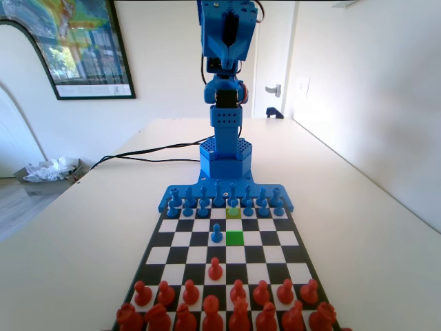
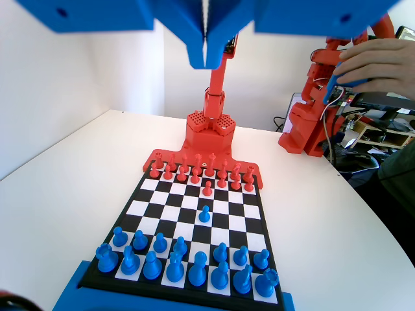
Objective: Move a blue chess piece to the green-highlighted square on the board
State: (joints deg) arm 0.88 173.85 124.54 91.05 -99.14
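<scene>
The blue arm stands folded upright behind the board (image 1: pixel 157 255), its gripper (image 1: pixel 230 49) held high above the blue back rows. In the wrist view the gripper (image 2: pixel 206 50) hangs at the top edge, its jaws pressed together with nothing between them. A blue pawn (image 1: pixel 233 203) stands on the yellow-olive square (image 1: pixel 233 213) in the pawn row; in the wrist view it is the blue pawn (image 2: pixel 179 246). The green-highlighted square (image 1: pixel 235 238) lies two rows in front of it and is bare. Another blue pawn (image 1: pixel 216 234) stands just left of the green square.
One red pawn (image 1: pixel 216 269) has stepped out of the red rows at the near end. The taller blue back-row pieces (image 1: pixel 218 192) line the blue rim. A black cable (image 1: pixel 148 153) runs across the table to the arm's base.
</scene>
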